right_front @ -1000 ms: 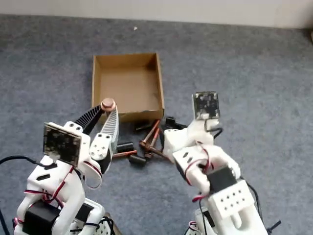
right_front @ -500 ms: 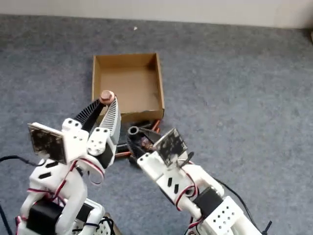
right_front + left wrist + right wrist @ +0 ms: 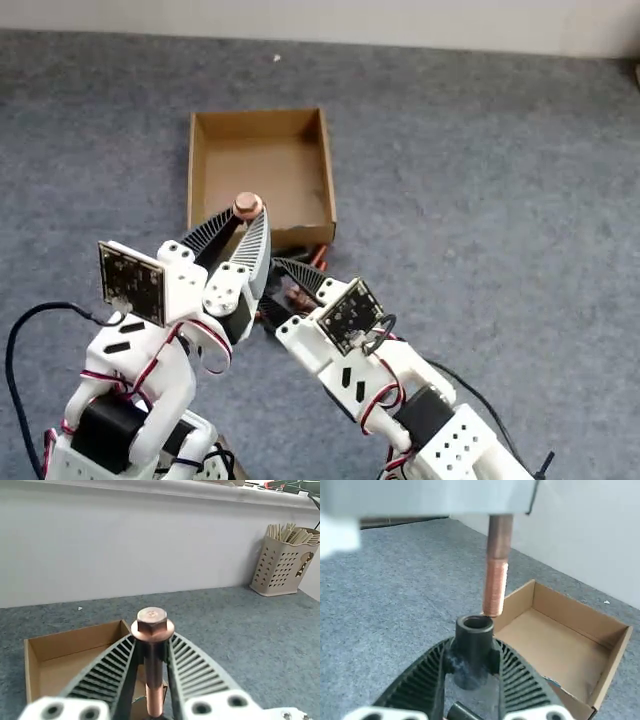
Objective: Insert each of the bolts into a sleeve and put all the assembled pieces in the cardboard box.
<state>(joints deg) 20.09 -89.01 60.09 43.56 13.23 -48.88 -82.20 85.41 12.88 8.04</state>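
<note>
Your left claw (image 3: 247, 217) grips a bolt (image 3: 153, 672) upright, its tip just above the sleeve (image 3: 475, 630) clamped in your right claw (image 3: 472, 652). The box (image 3: 258, 115) sits just behind, with loose bolts (image 3: 319, 256) on the surface by its near wall.

Lighting check: soft, even light is coming in across all three views, and nothing is casting hard shadows.

High view: the grey table (image 3: 500, 150) is reading evenly lit from upper left to lower right. The cardboard box (image 3: 260, 165) is showing only faint shade along its inner walls. Left wrist view: the bolt (image 3: 154, 660) is catching a mild sheen on its head, and the white wall (image 3: 125, 545) is reading bright without glaring. Right wrist view: the white arm housing (image 3: 420, 495) is washing out, and the sleeve (image 3: 475, 645) is picking up dull highlights.
</note>
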